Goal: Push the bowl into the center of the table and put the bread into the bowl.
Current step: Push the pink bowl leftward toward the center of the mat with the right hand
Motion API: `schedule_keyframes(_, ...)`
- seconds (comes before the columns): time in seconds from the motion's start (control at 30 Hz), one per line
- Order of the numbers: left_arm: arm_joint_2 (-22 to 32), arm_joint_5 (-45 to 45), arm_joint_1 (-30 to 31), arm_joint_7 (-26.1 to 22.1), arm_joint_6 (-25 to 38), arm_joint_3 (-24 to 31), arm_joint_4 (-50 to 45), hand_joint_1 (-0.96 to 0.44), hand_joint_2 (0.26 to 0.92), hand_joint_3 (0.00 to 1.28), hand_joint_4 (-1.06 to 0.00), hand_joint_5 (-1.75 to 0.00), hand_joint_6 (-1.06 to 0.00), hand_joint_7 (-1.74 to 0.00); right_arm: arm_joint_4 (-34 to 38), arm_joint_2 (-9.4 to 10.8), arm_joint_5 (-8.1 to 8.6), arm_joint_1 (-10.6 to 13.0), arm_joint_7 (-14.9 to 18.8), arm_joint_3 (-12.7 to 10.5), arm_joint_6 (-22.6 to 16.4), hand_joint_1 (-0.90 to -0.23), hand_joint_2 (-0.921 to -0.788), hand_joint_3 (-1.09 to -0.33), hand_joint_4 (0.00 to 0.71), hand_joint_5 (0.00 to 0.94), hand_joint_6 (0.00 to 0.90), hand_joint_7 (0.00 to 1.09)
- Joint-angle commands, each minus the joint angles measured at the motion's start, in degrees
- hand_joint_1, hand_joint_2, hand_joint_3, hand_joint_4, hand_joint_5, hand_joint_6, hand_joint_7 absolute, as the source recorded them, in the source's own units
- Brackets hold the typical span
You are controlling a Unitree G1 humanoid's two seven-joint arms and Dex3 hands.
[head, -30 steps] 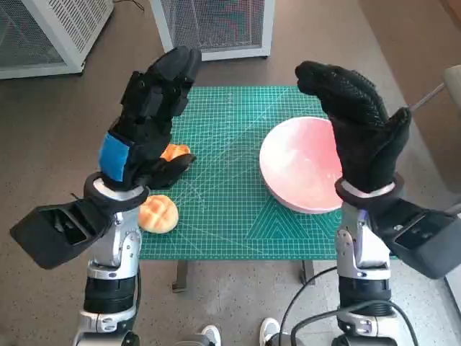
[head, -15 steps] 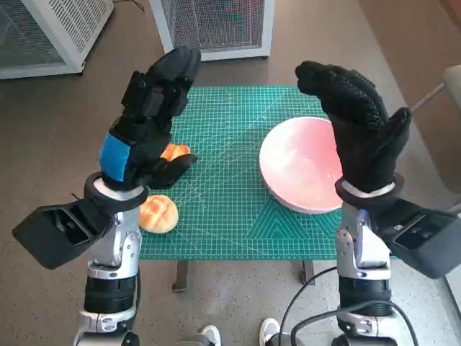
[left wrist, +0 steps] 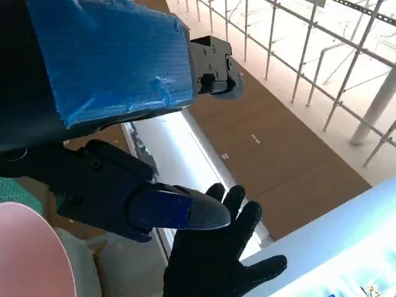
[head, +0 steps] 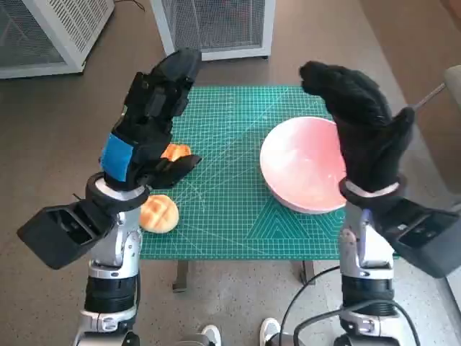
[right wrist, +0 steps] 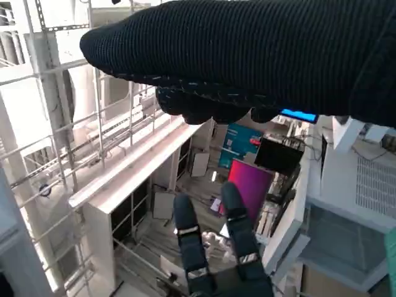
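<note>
A pink bowl (head: 302, 166) sits at the right side of the green cutting mat (head: 223, 202), its rim also showing in the left wrist view (left wrist: 28, 247). One golden bread roll (head: 158, 213) lies at the mat's front left. A second orange piece of bread (head: 176, 152) lies behind it, partly hidden by my left hand (head: 148, 119). That hand is raised above the mat's left part, fingers spread, holding nothing. My right hand (head: 360, 126) is raised over the bowl's right rim, fingers apart and empty. Each wrist view shows the other hand: right hand (left wrist: 216, 260), left hand (right wrist: 216, 247).
White mesh cabinets (head: 216, 25) stand on the floor beyond the table, another at the far left (head: 50, 32). The table's front edge (head: 238, 258) lies between my forearms. White shoes (head: 212, 335) show on the floor below.
Both hands have drifted slightly; the right hand moved a little to the right. Bowl and bread have not moved.
</note>
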Motion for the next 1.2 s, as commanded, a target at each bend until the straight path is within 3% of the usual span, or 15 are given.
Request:
schedule_keyframes(0.03, -0.15, 0.51, -0.04, 0.46, -0.84, -0.20, 0.61, -0.46, 0.921, 0.22, -0.11, -0.01, 0.00, -0.53, 7.67, -3.13, -0.64, -1.14, -0.01, -3.48, -3.25, -0.515, -0.921, -0.449, 0.269, 0.001, 0.060, 0.55)
schedule_keyframes(0.2, -0.20, 0.55, -0.05, 0.49, -1.29, -0.23, 1.05, -0.46, 0.921, 0.22, -0.11, -0.01, 0.00, -0.54, 18.87, -6.81, -5.15, -3.43, -4.93, -6.90, -8.56, -0.511, -0.921, -0.504, 0.243, 0.000, 0.035, 0.53)
schedule_keyframes(0.5, -0.11, 0.72, -0.14, 0.45, -2.67, -0.11, 2.31, -0.46, 0.921, 0.22, -0.11, -0.01, 0.00, -0.55, 34.52, -10.63, -7.12, -7.00, -12.69, -10.59, -10.43, -0.460, -0.921, -0.593, 0.217, 0.000, 0.003, 0.53)
schedule_keyframes(0.83, -0.15, 0.61, -0.34, 0.57, -3.52, -0.09, 3.09, -0.46, 0.921, 0.22, -0.12, -0.01, 0.00, -0.56, 51.33, -12.75, -5.27, -9.67, -15.08, -14.37, -6.91, -0.420, -0.921, -0.668, 0.173, 0.000, -0.001, 0.50)
schedule_keyframes(1.03, -0.08, 0.48, -0.50, 0.65, -3.74, -0.09, 3.30, -0.46, 0.921, 0.23, -0.13, -0.02, 0.00, -0.57, 56.96, -11.71, -2.68, -9.35, -14.75, -17.53, -0.52, -0.416, -0.921, -0.677, 0.138, 0.000, 0.004, 0.51)
schedule_keyframes(1.2, 0.06, 0.14, -0.46, 0.40, -3.81, 0.01, 3.53, -0.46, 0.921, 0.23, -0.13, -0.02, 0.00, -0.58, 58.29, -10.49, -1.97, -9.16, -14.79, -18.42, 2.45, -0.406, -0.921, -0.681, 0.102, 0.004, 0.006, 0.48)
